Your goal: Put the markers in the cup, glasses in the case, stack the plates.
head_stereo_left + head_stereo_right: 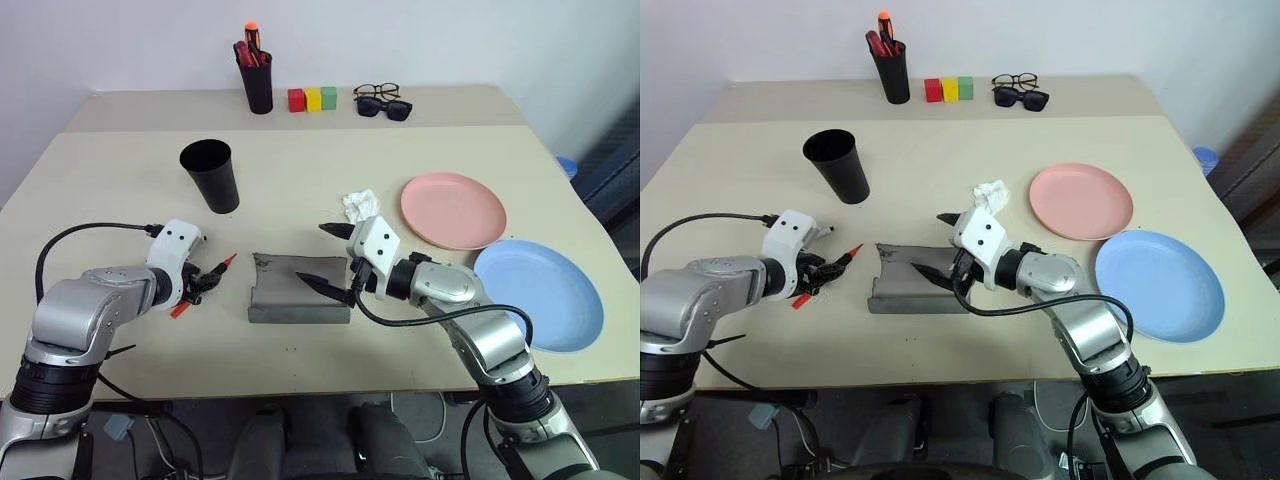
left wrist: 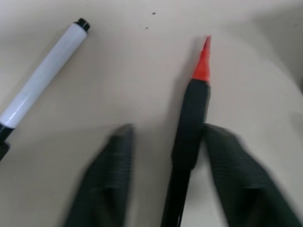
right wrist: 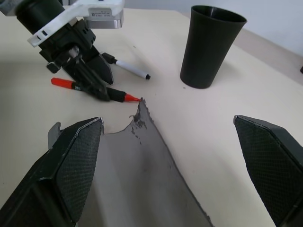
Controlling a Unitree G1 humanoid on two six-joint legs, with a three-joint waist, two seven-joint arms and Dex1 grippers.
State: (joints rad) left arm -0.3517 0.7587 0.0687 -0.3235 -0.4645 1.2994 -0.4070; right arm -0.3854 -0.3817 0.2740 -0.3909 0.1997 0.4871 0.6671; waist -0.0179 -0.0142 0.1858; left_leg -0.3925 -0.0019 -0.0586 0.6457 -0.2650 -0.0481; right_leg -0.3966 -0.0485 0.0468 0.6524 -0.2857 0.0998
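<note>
— On the table's left side, what is the left gripper [image 1: 205, 283] doing?
— Its fingers straddle the red marker [image 2: 189, 124], one touching the barrel; whether they clamp it I cannot tell. The white marker [image 3: 131, 69] lies just beside.
— And the right gripper [image 1: 322, 256]?
— Jaws spread wide over the grey case [image 1: 290, 296], holding nothing. The cup [image 1: 210, 176] stands behind; the pink plate [image 1: 455, 210] and blue plate [image 1: 545, 295] lie unstacked.

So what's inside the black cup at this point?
From the head views the black cup stands upright, and its mouth shows only dark interior, with no marker sticking out. Its bottom is hidden. Both markers lie on the table: red marker, white marker.
</note>
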